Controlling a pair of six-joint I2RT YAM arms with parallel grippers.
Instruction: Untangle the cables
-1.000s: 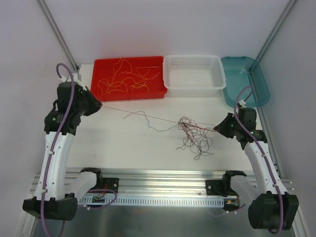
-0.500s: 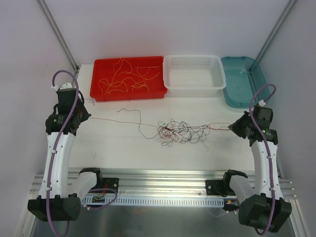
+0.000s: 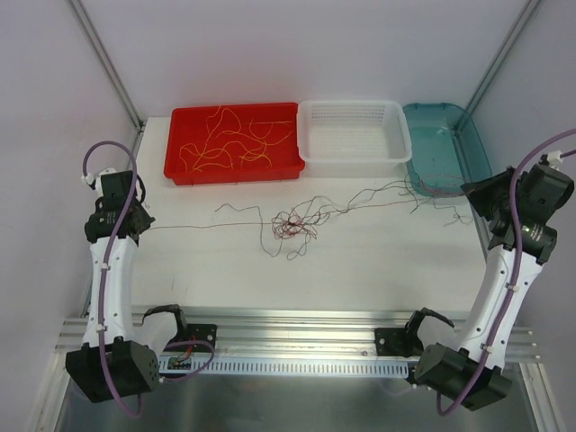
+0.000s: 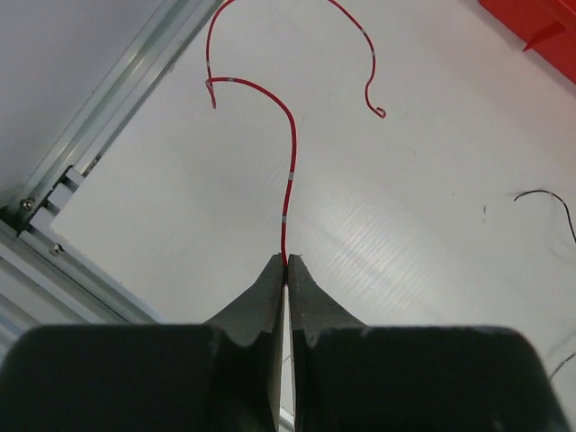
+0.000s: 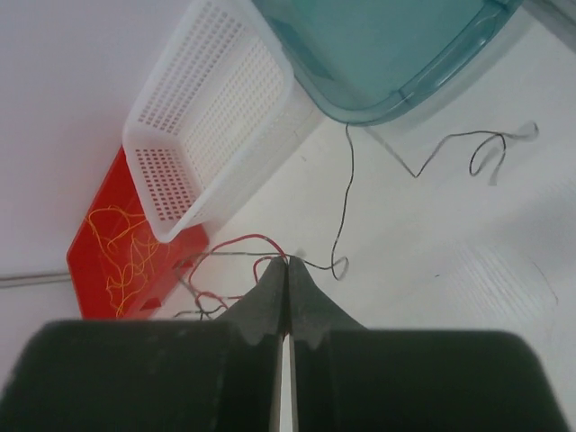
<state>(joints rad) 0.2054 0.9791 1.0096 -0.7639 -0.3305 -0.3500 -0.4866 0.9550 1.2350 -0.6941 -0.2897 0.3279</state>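
Wires (image 3: 292,223) knot in the middle; left gripper (image 4: 286,263) and right gripper (image 5: 288,261) each pinch one, spread apart to stretch them.

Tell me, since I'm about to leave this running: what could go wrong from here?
1. The left end effector is shut on the red wire, the right end effector on a red strand, far apart; more pulling may cinch the knot tighter.
2. Both are pinched only at the very tips and could slip.
3. Loose black strands lie beside the teal bin and may snag.
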